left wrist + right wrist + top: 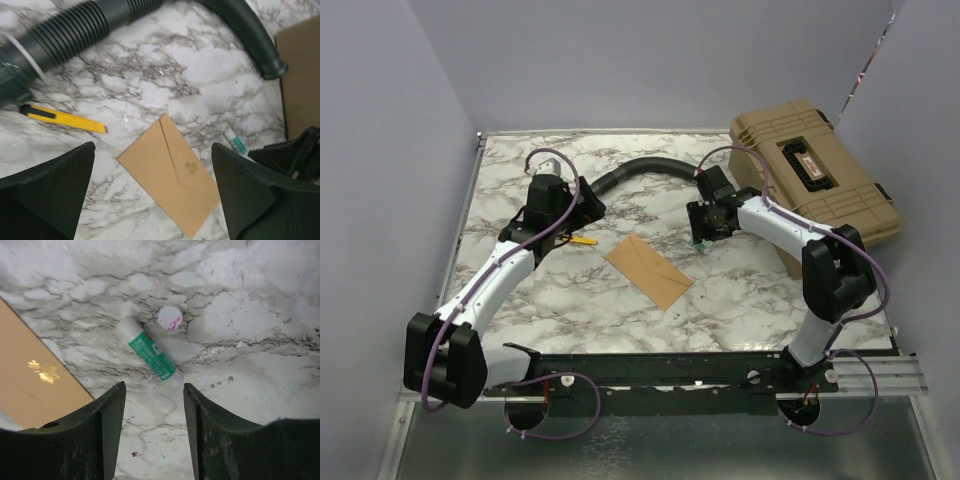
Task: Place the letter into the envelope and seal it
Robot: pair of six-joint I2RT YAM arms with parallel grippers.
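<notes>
**Hazard: the glue stick may escape the right gripper**
Both sets of fingers are released. The right gripper (154,390) hovers over the uncapped glue stick (150,355), and the left gripper (152,147) over the envelope (172,172), which lies flat mid-table, flap up. We see no separate letter and cannot tell whether it is inside. The tube lies skewed to the jaws, so we judge that closing could roll it away or smear glue.
</notes>
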